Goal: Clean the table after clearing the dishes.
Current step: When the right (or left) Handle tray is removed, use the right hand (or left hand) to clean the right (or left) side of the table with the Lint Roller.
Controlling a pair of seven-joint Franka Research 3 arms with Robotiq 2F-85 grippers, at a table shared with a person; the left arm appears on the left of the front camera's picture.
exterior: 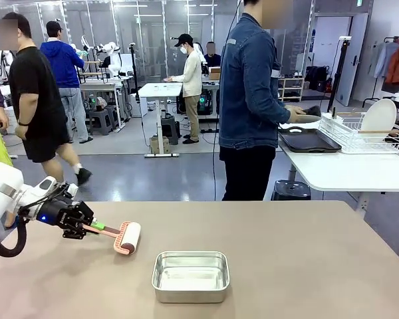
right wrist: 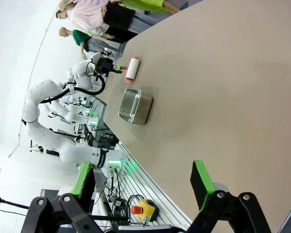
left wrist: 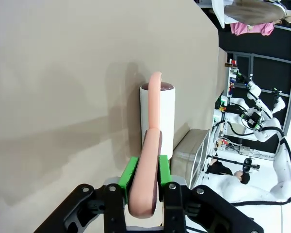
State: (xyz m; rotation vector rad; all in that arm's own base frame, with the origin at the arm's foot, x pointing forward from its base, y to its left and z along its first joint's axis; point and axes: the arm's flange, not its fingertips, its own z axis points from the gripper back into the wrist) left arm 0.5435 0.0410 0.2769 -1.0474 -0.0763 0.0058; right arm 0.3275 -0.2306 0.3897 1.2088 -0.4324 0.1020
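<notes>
The table (exterior: 286, 266) takes up the near half of the front view, a plain beige top, bare apart from two items. No dishes lie on it, so the clearing looks done. The dishes seem to have gone to the smaller white table (exterior: 346, 169) at the far right, where a dark tray (exterior: 309, 140) lies beside a wire rack (exterior: 359, 133) holding a white plate (exterior: 379, 118). A person (exterior: 253, 100) in a denim jacket stands there, turned to that side table; what the hands are doing is hard to tell.

A steel pan (exterior: 190, 275) sits near the middle of the near edge, empty as far as can be seen. Just left of it, apart from it, the roller (exterior: 128, 237) rests with its white drum on the tabletop.

The left gripper (exterior: 86, 227) is clamped on the roller's pink handle, green pads pressed to either side of it in the left wrist view. The right gripper (right wrist: 143, 187) hangs over the right part of the table with its fingers spread wide and nothing between them.

My judgement: wiping is the step in hand, at the left end. Most of the top, the middle and right especially, is probably still to be rolled.
</notes>
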